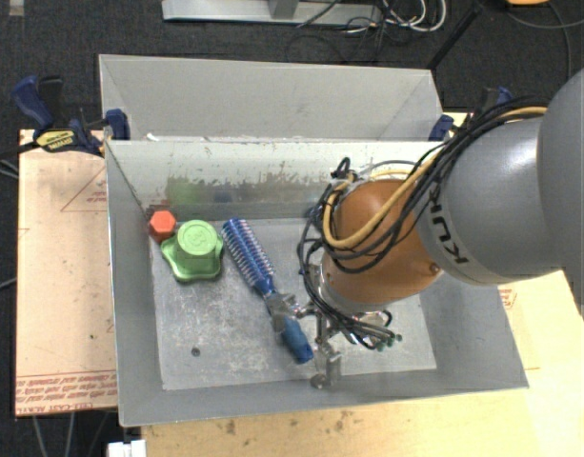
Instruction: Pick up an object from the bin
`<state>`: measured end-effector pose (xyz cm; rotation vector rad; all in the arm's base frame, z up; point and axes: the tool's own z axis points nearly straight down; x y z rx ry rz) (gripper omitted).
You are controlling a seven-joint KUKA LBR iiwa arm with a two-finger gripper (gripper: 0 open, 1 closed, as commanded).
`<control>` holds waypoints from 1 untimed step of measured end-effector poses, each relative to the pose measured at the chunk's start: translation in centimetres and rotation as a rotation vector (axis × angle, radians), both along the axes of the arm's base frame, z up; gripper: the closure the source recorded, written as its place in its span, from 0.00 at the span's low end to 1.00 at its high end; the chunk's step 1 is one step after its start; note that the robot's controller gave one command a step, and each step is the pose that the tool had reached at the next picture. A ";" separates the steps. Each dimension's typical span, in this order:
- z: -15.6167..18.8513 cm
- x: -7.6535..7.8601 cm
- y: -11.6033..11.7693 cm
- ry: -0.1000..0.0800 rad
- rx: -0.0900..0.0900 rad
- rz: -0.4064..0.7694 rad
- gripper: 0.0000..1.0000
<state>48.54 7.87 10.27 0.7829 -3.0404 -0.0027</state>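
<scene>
Three items occupy the bin (206,350): blue hairbrush (256,269), green cap (196,250), orange hexagonal piece (162,223). Jaws sit low beside the hairbrush's handle end, judged the nearest graspable part; their opening cannot be determined.

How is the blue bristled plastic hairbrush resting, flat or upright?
Flat: the blue bristled plastic hairbrush lies lengthwise on the floor of the grey metal bin, its handle end beside the hand.

A blue brush (258,269) with blue-and-white striped bristles, a bright green cap (196,250), a small orange-red block (162,223); grey bin (130,284), its floor dark-speckled. Silver-grey arm (511,198), black lettering; orange-brown wrist cover (377,241); yellow and black cables (492,114).
</scene>
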 end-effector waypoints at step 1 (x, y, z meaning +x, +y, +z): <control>-3.1 0.6 -1.5 -0.016 0.003 -0.141 0.00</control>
